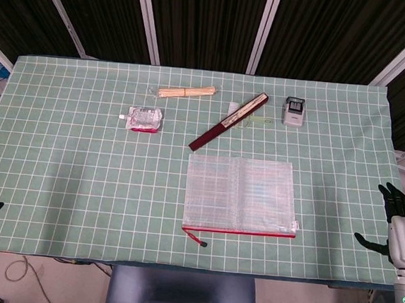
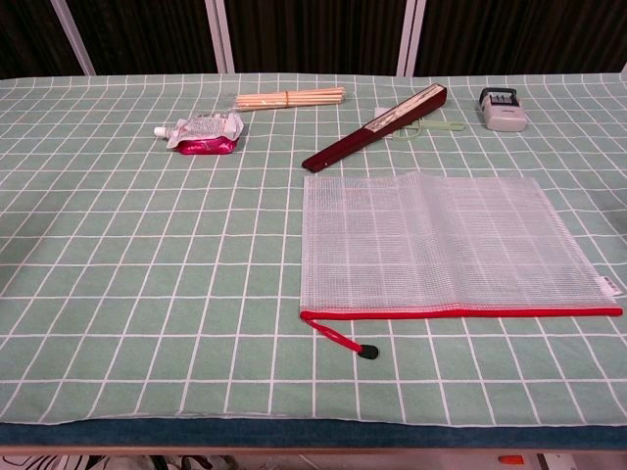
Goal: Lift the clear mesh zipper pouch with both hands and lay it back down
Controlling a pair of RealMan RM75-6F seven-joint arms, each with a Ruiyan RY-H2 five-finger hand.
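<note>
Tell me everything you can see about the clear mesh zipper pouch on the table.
The clear mesh zipper pouch is a flat rectangle of see-through, grid-woven plastic with a red zipper along its near edge and a red pull cord ending in a dark tab at its left corner. It lies flat and closed on the green checked tablecloth, right of centre, just in front of the dark red folded fan. Neither hand touches it.
</note>
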